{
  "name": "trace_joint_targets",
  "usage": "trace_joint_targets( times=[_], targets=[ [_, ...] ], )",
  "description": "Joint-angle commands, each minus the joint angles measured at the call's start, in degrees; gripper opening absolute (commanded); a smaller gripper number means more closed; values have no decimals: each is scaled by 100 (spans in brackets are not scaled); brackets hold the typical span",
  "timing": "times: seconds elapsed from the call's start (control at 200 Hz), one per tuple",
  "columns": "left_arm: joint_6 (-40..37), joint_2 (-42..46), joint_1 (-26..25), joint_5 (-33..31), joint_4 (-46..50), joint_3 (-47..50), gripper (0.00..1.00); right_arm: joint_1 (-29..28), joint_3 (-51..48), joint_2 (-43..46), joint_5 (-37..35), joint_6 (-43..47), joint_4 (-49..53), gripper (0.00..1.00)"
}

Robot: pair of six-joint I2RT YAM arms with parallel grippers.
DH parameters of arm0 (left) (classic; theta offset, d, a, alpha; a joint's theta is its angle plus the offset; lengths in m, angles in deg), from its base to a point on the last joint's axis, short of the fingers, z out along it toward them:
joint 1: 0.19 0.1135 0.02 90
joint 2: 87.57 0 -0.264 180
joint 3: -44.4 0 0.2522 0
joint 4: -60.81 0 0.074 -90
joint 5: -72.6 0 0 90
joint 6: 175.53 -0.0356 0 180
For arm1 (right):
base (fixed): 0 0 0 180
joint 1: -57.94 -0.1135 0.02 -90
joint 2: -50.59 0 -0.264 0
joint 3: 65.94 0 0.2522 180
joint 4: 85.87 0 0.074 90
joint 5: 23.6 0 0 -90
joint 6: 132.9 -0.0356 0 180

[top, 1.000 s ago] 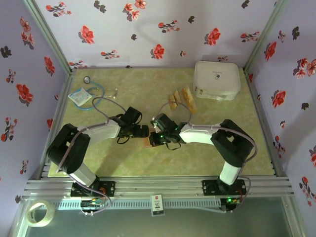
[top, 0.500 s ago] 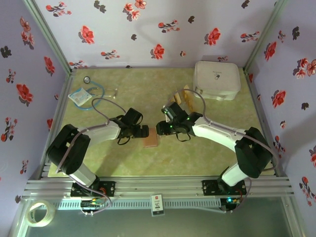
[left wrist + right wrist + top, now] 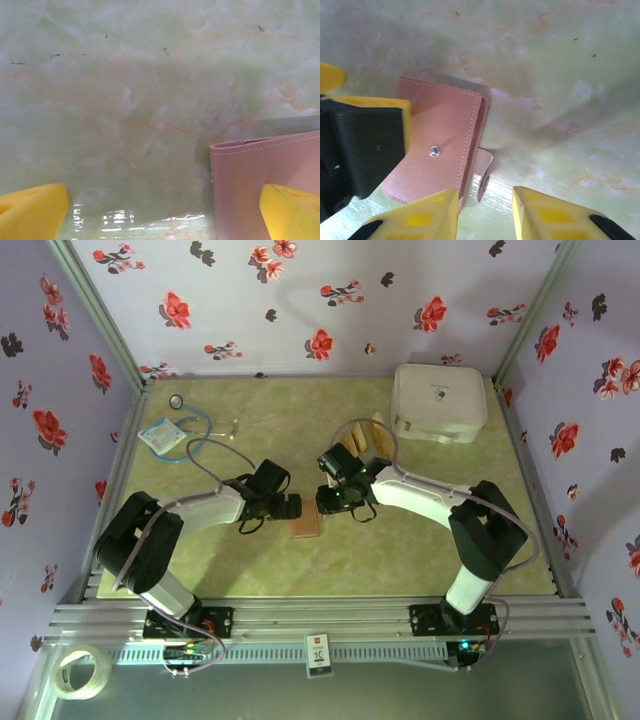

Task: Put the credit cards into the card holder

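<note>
The card holder (image 3: 306, 525) is a flat reddish-brown wallet lying closed on the green table between the two grippers. In the right wrist view the card holder (image 3: 440, 150) shows a metal snap, and its snap tab (image 3: 484, 172) sticks out at the side. My right gripper (image 3: 485, 212) hovers over that tab, open, with nothing gripped. My left gripper (image 3: 160, 220) is wide open, one finger (image 3: 292, 210) over the card holder's (image 3: 270, 170) edge. The tan credit cards (image 3: 377, 430) lie further back, partly behind the right arm's cable.
A large white zippered case (image 3: 440, 400) sits at the back right. A stethoscope (image 3: 195, 430) and a small packet (image 3: 160, 435) lie at the back left. Flowered walls enclose the table on three sides.
The right gripper was shut low at the card holder a second ago; it has since opened and drawn back a little from it. The holder stays on the table. The left arm has not moved.
</note>
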Motion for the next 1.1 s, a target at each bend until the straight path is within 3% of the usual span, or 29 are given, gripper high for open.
trace_joint_targets(
  times=[0.0,0.42,0.715,1.095],
  targets=[
    [86,-171,3,-358,350,208,100,16,177,-124,-85,115,159,31],
    [83,-214,-10,-358,304,244,100,17,221,-351,33,97,48,28],
    [79,-233,-6,-358,286,244,100,15,141,-344,111,79,-24,11],
    [67,-269,-13,-354,285,214,100,14,38,-93,143,22,-47,14]
  ],
)
